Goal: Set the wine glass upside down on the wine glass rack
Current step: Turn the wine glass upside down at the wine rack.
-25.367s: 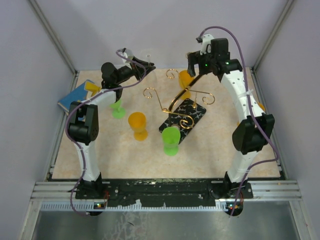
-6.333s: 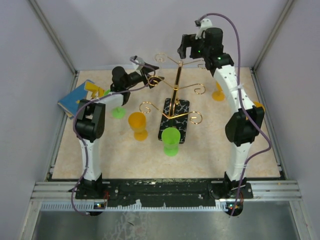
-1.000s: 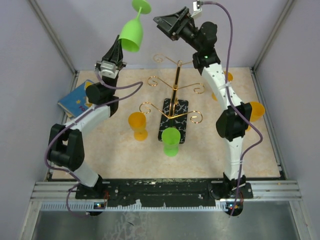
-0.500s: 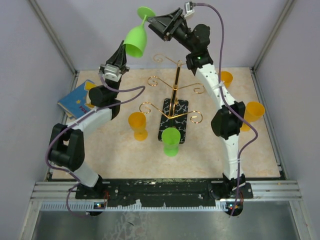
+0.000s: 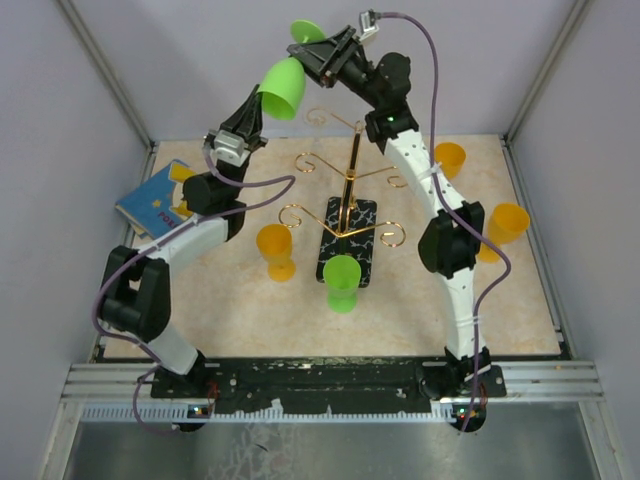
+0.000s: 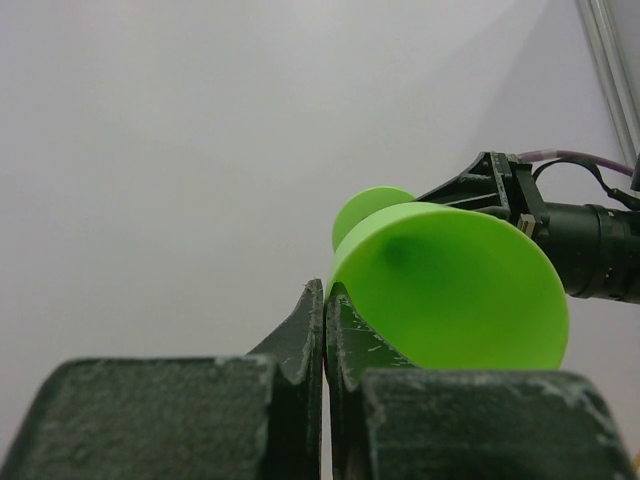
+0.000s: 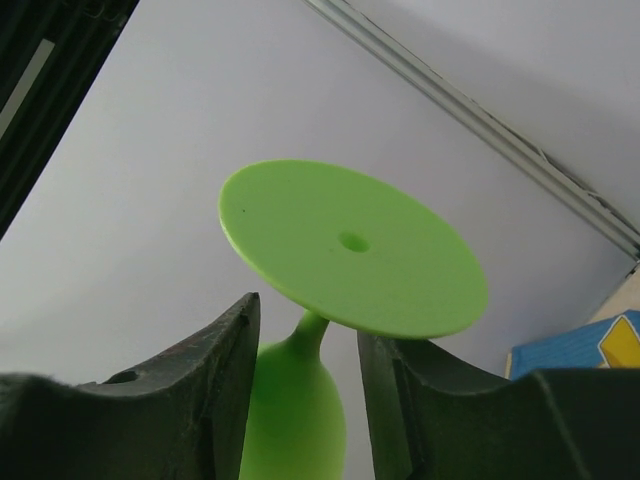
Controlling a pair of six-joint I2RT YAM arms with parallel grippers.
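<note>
The left gripper [image 6: 323, 300] is pinching the thin rim of the smooth, bright green plastic wine glass [image 6: 450, 290]. Its 2 dark, scuffed fingers are pressing nearly together, with only the bowl's wall between them. The glass is reaching out past the fingertips, held tilted high in the air, with its round bowl nearest this gripper and its flat disc foot farthest from it.

The right gripper [image 7: 307, 318] is meeting the glass from the foot end. Its jaws are standing apart on either side of the slim stem, with a gap showing on both sides, so it is gripping nothing. The foot, a thin circular plate with a small dimple in its middle, is sitting just beyond these fingers [image 7: 215, 370].

The wine glass rack [image 5: 350, 165], thin gold wire with curled scroll ends on a flat black marbled base, is standing on the table below both grippers, well apart from the glass.
</note>
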